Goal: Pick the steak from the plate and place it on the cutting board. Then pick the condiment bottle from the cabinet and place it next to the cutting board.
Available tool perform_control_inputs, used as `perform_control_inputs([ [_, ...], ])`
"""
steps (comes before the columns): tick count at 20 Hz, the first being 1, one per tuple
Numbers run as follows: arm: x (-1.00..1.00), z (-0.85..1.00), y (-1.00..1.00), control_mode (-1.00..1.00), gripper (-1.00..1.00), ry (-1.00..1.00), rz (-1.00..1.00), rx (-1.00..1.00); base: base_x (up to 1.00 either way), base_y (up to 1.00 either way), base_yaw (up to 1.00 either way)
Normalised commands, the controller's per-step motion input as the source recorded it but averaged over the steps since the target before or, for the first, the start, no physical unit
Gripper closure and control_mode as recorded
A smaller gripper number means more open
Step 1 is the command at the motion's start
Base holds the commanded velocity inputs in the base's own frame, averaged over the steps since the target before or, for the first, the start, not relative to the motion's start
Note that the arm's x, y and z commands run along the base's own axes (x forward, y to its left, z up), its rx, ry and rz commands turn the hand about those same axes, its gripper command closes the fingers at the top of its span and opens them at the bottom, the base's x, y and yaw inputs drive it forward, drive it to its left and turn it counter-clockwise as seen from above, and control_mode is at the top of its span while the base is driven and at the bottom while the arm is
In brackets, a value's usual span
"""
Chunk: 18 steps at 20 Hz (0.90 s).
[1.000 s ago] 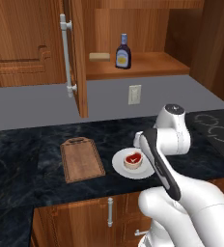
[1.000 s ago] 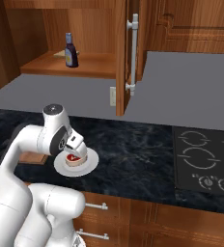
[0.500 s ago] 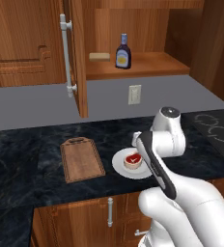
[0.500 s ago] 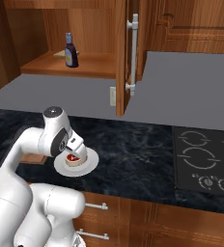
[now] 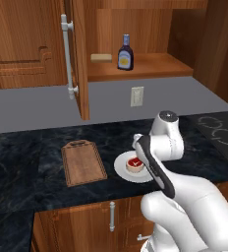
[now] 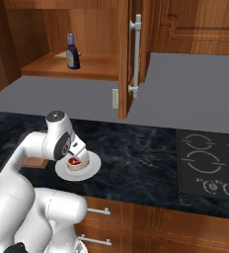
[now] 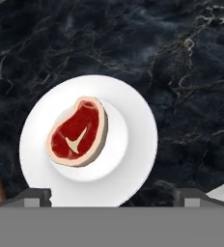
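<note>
- Hand view: the steak (image 7: 78, 131) is seen lying on the plate (image 7: 138, 144), below the gripper (image 7: 111, 195), whose fingers are spread wide and empty.
- The steak is not yet in hand; a descent centred over the meat is called for.
- The cutting board (image 5: 83, 163) is set just left of the plate.

Lighting is even and soft, with no glare. The plate (image 7: 133, 159) reads bright white against the dim, dark marbled counter (image 7: 181, 72). Faint shadow lies inside the cabinet (image 5: 150, 29). All views are slightly soft and pixelated, without edge distortion.
</note>
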Motion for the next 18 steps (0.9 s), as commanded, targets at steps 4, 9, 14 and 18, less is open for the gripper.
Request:
perform_control_inputs([
  [4, 0.18, -0.13, 0.01, -1.00, -1.00, 0.00, -0.07, 0.02, 0.00, 0.00, 0.00],
  [9, 0.17, -0.13, 0.00, -1.00, -1.00, 0.00, -0.06, 0.02, 0.00, 0.00, 0.00],
  [14, 0.16, -0.12, 0.00, -1.00, -1.00, 0.00, -0.05, 0.02, 0.00, 0.00, 0.00],
  [18, 0.13, -0.12, 0.00, -1.00, -1.00, 0.00, -0.04, 0.02, 0.00, 0.00, 0.00],
])
